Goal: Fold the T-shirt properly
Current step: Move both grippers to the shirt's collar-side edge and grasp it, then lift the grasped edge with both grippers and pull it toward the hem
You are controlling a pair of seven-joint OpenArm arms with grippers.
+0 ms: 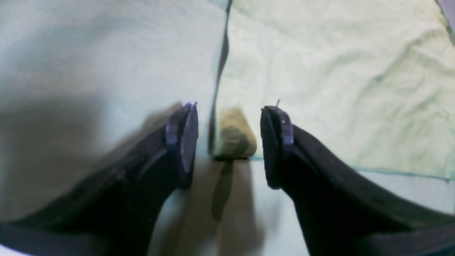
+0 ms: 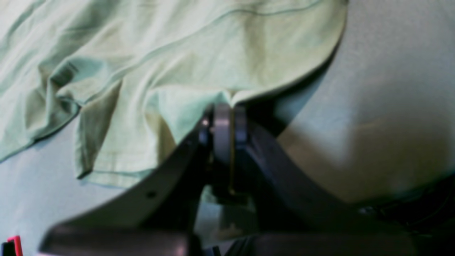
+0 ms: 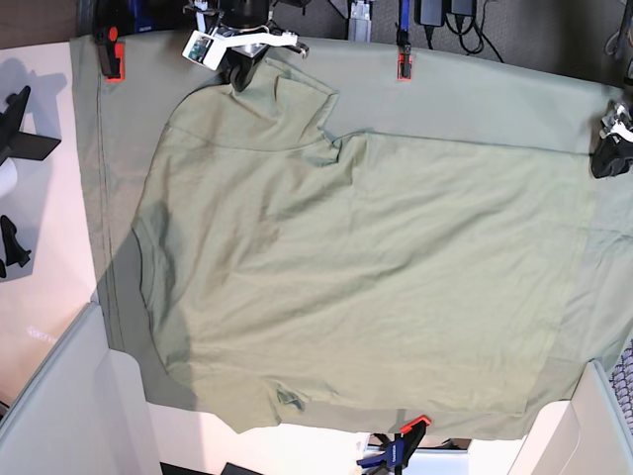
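Sage-green cotton fills your base view: the T-shirt (image 3: 346, 287) lies spread across a larger sheet (image 3: 475, 99) of nearly the same green that drapes the table, clamped at the far edge by red clips (image 3: 403, 65) and at the near edge by a blue-and-orange clamp (image 3: 396, 450). You see the shirt lying sideways, mostly flat, with soft wrinkles over the body, the neckline curving at 9 o'clock and a small puckered fold at about 7 o'clock. At 11 o'clock one part is lifted and bunched into a peak, and there your right gripper (image 2: 229, 117) has its jaws pressed together, pinching the T-shirt's edge; in the right wrist view the cloth hangs from that pinch in loose folds, a hemmed sleeve end drooping just beside it. Your left gripper (image 1: 229, 142) sits at 3 o'clock, at the shirt's edge, with its jaws spread wide; in its wrist view a hemmed corner of the T-shirt lies between the two fingers (image 1: 183, 138), touched by neither.
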